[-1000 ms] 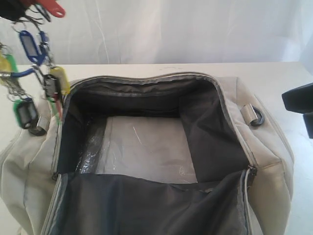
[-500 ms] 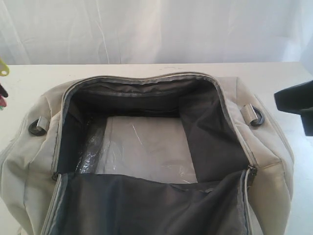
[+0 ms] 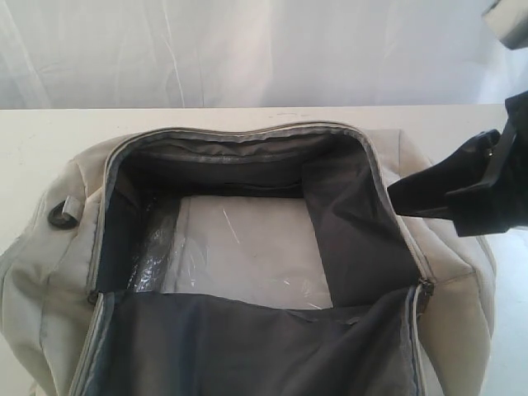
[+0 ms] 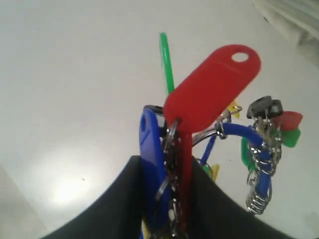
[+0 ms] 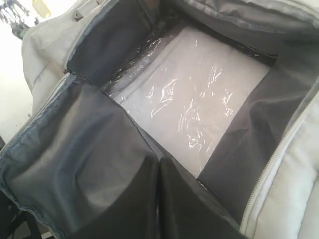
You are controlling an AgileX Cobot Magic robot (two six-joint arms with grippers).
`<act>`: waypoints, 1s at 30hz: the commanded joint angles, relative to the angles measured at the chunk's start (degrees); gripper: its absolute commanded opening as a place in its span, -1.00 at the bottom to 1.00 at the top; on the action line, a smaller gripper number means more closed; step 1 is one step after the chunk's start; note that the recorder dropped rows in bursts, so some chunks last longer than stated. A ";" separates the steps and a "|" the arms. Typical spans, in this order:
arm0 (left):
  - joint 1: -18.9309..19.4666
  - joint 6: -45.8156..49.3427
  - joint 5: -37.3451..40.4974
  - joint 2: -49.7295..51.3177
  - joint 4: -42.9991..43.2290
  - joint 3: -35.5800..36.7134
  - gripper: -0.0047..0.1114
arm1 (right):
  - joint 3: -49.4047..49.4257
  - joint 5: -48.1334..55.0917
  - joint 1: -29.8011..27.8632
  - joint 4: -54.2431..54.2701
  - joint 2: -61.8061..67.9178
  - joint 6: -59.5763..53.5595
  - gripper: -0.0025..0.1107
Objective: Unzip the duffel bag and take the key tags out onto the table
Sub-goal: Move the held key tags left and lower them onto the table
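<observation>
Exterior view: the white worktop [image 3: 247, 124] carries the unzipped duffel bag [image 3: 450, 272] at its near edge. Toward the left edge the key tags [image 4: 209, 94] hang over bare worktop, pinched in the left fingers [image 4: 124, 199]. The right fingers [image 5: 144, 199], closed on nothing, hover above the bag. Dropped from this height, the cluster could skid off that edge, or a ring could snag a finger.

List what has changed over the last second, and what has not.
The key tags, clamped in the left gripper, swung left out of the exterior view and now hang over the table. The right gripper moved in over the right end of the duffel bag, hiding its strap ring. The bag stayed open and in place.
</observation>
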 commanded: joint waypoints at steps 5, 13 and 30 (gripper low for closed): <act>0.71 -2.31 -15.54 0.85 -11.91 14.15 -0.92 | 0.13 0.42 0.11 0.67 0.11 -0.73 -0.96; 0.71 6.76 -20.66 8.61 -27.77 15.45 -0.92 | 0.13 0.42 0.11 0.67 0.11 -0.73 -0.96; -15.50 9.99 -26.94 28.20 -38.72 3.13 -0.92 | 0.13 -0.12 0.11 0.67 0.11 -0.73 -0.96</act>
